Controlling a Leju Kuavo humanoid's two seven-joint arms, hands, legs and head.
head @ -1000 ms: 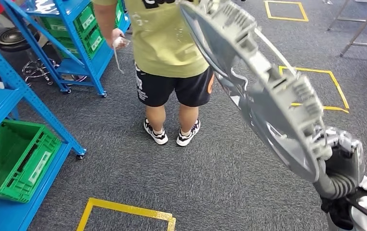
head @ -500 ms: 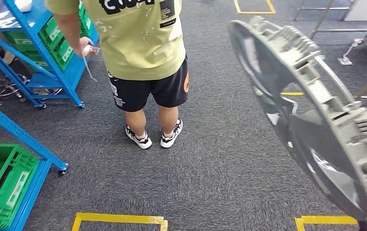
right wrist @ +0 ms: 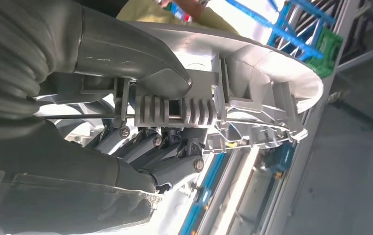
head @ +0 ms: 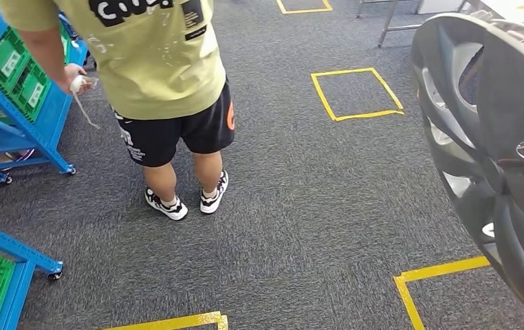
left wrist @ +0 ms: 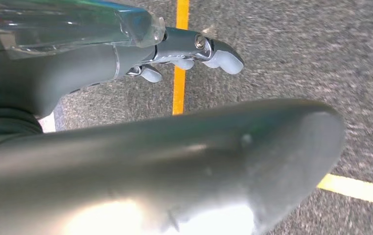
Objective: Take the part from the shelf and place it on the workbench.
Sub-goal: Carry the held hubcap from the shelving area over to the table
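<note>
The part is a large grey wheel cover (head: 493, 137), held upright at the right edge of the head view with its spoked face toward me and its lower part cut off by the frame. In the right wrist view my right hand (right wrist: 140, 122) grips the wheel cover (right wrist: 253, 73) at its rim, thumb over the ribbed back and dark fingers behind. In the left wrist view my left hand (left wrist: 140, 147) hangs over the carpet holding nothing, its fingers (left wrist: 209, 49) stretched out.
A person (head: 156, 62) in a yellow-green shirt stands close ahead on the left, back to me. Blue shelving (head: 18, 130) with green crates (head: 12, 69) lines the left. Yellow tape squares (head: 355, 93) mark the grey carpet. Metal table legs (head: 390, 24) show at the far right.
The whole picture has shifted left, so the camera has turned right. The wheel cover now sits further right and shows its face instead of its ribbed back.
</note>
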